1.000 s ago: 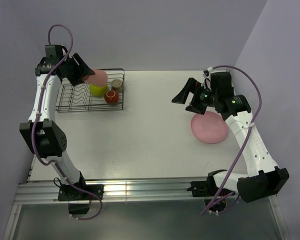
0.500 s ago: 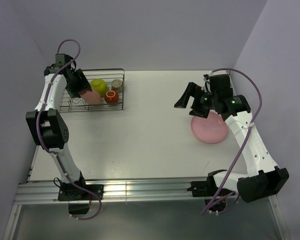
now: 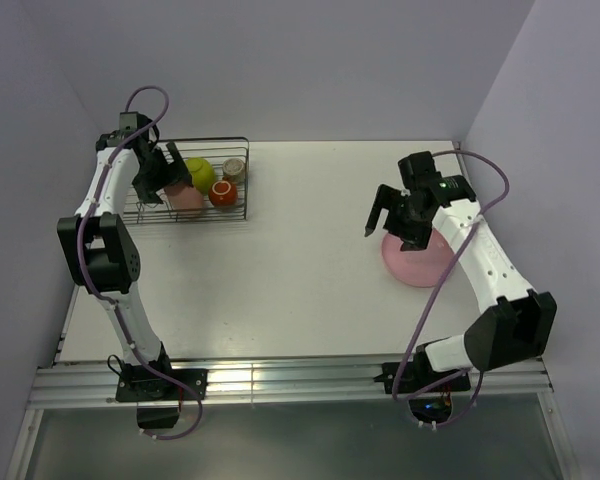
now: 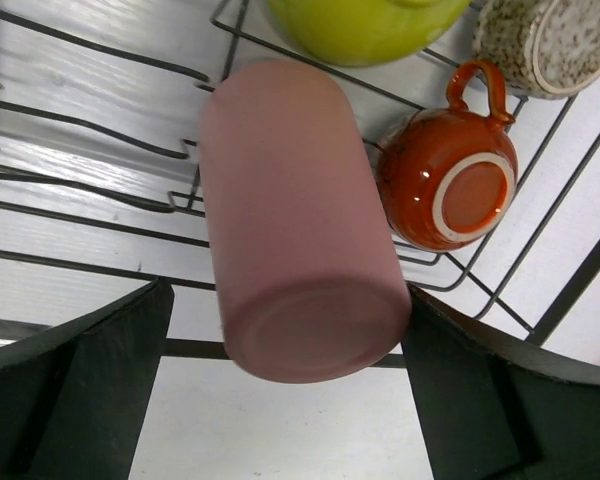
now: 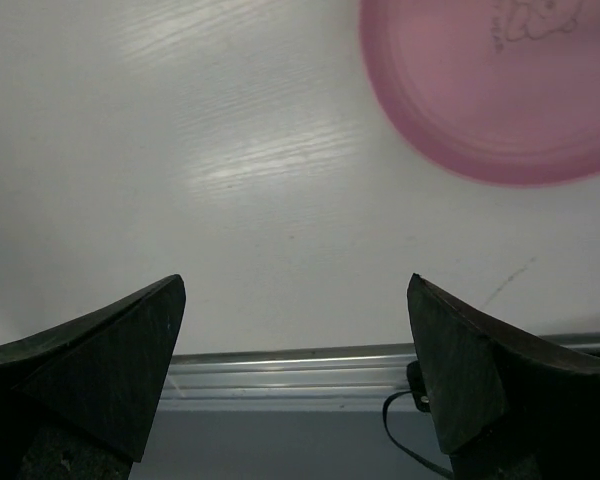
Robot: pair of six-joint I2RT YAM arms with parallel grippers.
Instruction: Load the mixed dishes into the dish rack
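The dark wire dish rack stands at the table's far left. In it are the lime-green bowl, the orange-red mug and the beige-grey cup. The salmon-pink cup lies tilted on the rack wires, base towards the camera. My left gripper is open around it; the right finger touches the cup and the left one stands apart. The mug rests upside down beside it. My right gripper is open and empty above the table, just left of the pink plate.
The pink plate lies flat on the white table at the right. The table's near metal rail shows below the right gripper. Lilac walls close in the back and both sides.
My left arm has lowered the salmon-pink cup from above the rack's back into the rack's front part. My right arm has turned and drawn in over the plate's left edge.
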